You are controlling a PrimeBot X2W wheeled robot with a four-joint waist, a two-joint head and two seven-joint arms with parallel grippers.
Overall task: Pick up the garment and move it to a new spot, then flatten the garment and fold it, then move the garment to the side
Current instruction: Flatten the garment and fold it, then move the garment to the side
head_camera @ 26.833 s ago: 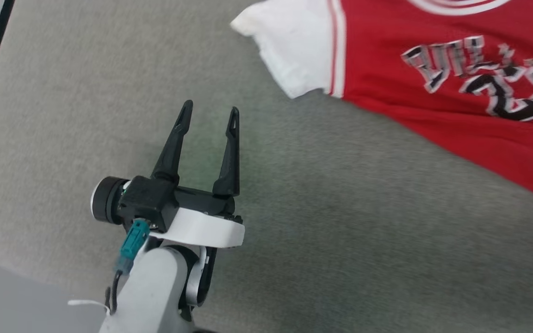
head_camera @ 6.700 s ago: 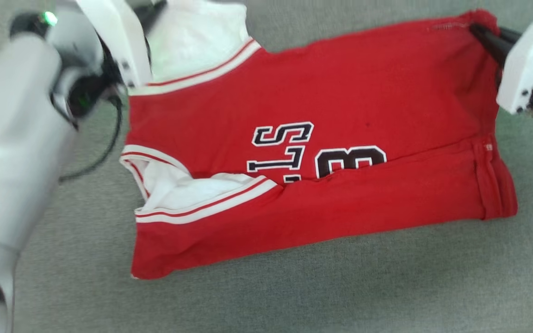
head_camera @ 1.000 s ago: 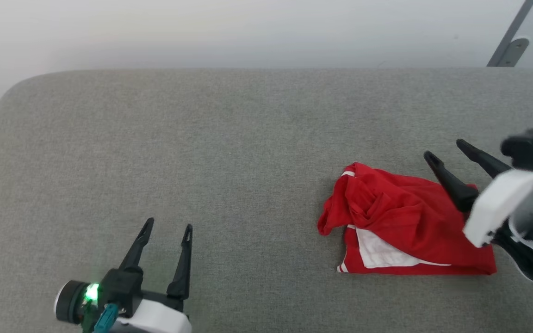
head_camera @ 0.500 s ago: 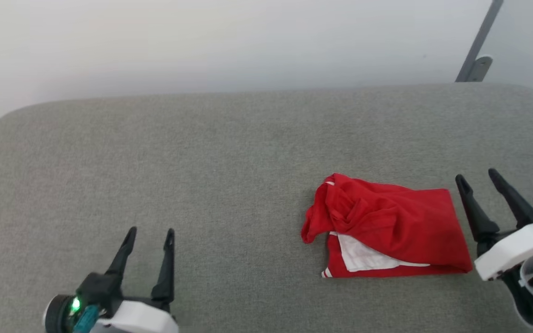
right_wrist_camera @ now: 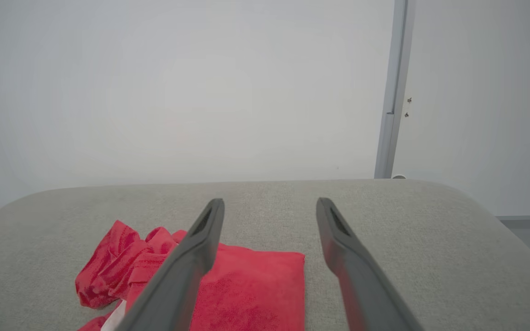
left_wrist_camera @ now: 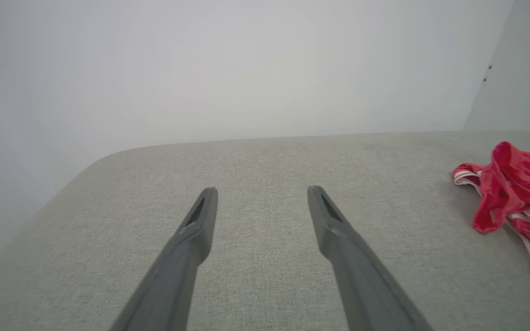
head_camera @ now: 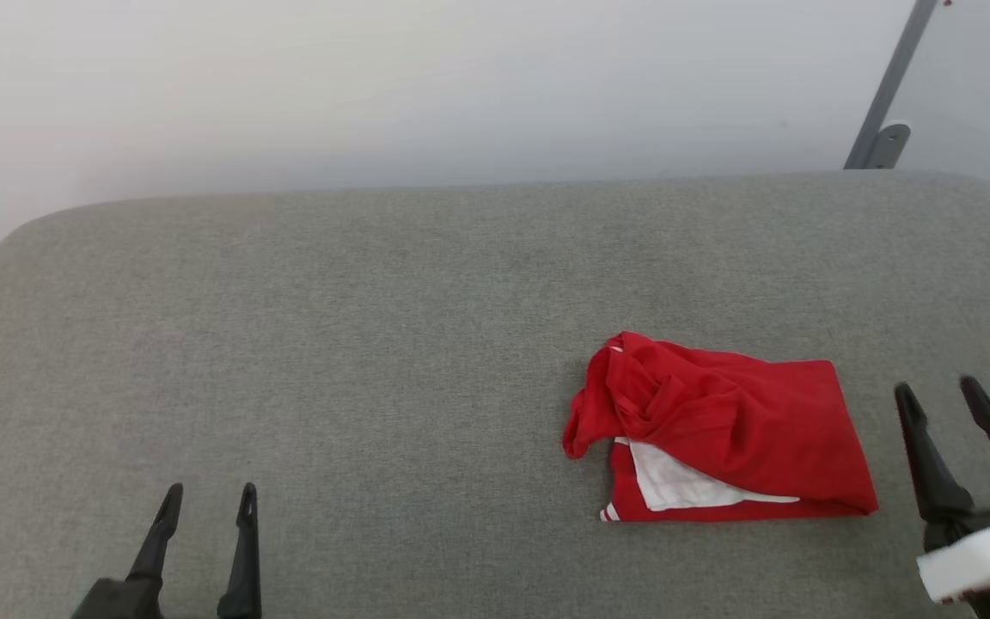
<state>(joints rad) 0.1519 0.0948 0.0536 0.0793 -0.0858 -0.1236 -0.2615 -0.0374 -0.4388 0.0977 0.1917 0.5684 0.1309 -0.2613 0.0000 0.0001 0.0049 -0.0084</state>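
The red garment lies folded into a small bundle on the right part of the grey padded table, with a white panel and striped trim peeking out at its lower left. My right gripper is open, just right of the bundle and apart from it. My left gripper is open at the lower left, far from the cloth. The left wrist view has the garment at its right edge, beyond the open left gripper. In the right wrist view the garment lies below and left of the open right gripper.
A pale wall rises behind the table's far edge. A grey metal post stands at the back right, also in the right wrist view as a post. The table's corners are rounded; its right edge drops to the floor.
Both grippers have drawn back toward the bottom of the head view, the right one away from the garment. The camera has shifted slightly. The garment lies still where it was.
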